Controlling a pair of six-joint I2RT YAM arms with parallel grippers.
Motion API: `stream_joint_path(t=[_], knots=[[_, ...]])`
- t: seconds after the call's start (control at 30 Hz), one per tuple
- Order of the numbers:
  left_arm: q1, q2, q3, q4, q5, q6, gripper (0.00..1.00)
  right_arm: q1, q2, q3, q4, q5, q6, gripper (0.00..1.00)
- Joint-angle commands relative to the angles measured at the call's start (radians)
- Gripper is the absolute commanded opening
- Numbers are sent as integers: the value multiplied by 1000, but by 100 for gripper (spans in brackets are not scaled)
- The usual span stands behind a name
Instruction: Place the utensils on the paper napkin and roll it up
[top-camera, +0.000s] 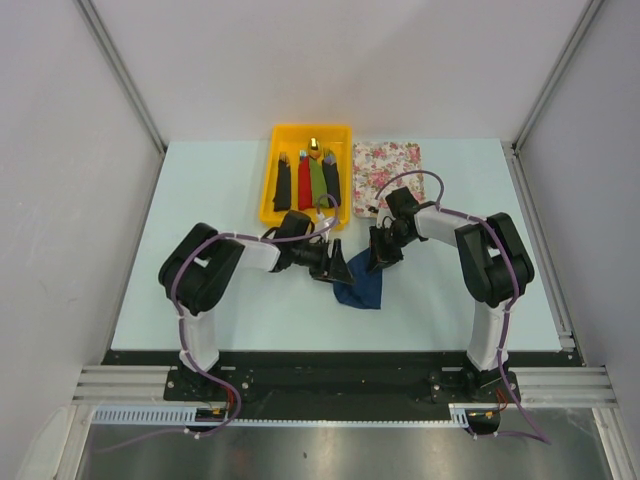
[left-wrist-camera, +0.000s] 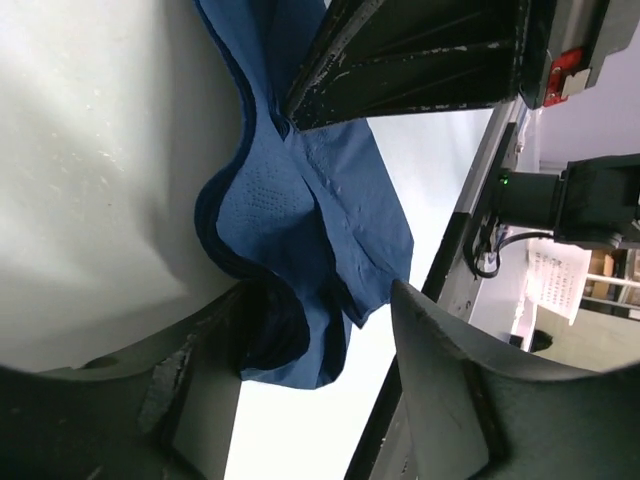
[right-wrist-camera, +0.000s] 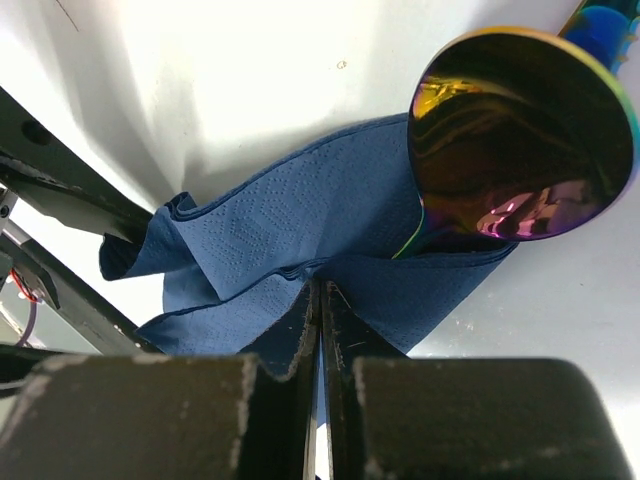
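**Napkin bunched between two pincers**

The right pincer (right-wrist-camera: 320, 290) is pressed together on a fold of the paper napkin (right-wrist-camera: 270, 230), and the dark blue sheet fans out crumpled just beyond its tips. Just past those tips and off to one side lies the spoon (right-wrist-camera: 520, 130). Its iridescent bowl faces up against the napkin's edge, and the blue handle runs away from the pincer out of view. Whether the bowl's near rim is tucked under the fold cannot be told. Part of a second utensil can be made out beneath the bowl.

The left pincer (left-wrist-camera: 318, 305) stands spread, with a rumpled corner of the napkin lying between its fingers, closer to one of them. Directly ahead of it, the right pincer's tips nip the same sheet.

Both pincers meet over the middle of a pale blue-green counter (top-camera: 200, 200). Beyond the left pincer sits a yellow tray (top-camera: 268, 190) holding narrow black, red and green bundles (top-camera: 310, 180). Beyond the right pincer lies a floral mat (top-camera: 388, 175). Plain white walls (top-camera: 100, 100) with metal frame posts enclose the counter on three sides.
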Motion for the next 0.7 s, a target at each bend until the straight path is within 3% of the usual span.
stream_joint_path(t=[0.0, 0.23, 0.37, 0.47, 0.53, 0.67], knots=[[3, 9, -9, 18, -5, -28, 59, 39, 98, -22, 66, 158, -29, 4], [69, -74, -60, -25, 20, -54, 45, 40, 103, -17, 66, 164, -26, 4], [66, -100, -49, -43, 3, -59, 66, 40, 103, -16, 66, 165, -23, 4], [56, -116, -15, -76, -73, -46, 67, 40, 106, -14, 65, 164, -23, 4], [68, -152, -52, -12, -100, -69, 66, 42, 109, -11, 66, 162, -21, 4], [108, -241, -54, 21, -129, -79, 61, 43, 108, -8, 62, 162, -23, 4]])
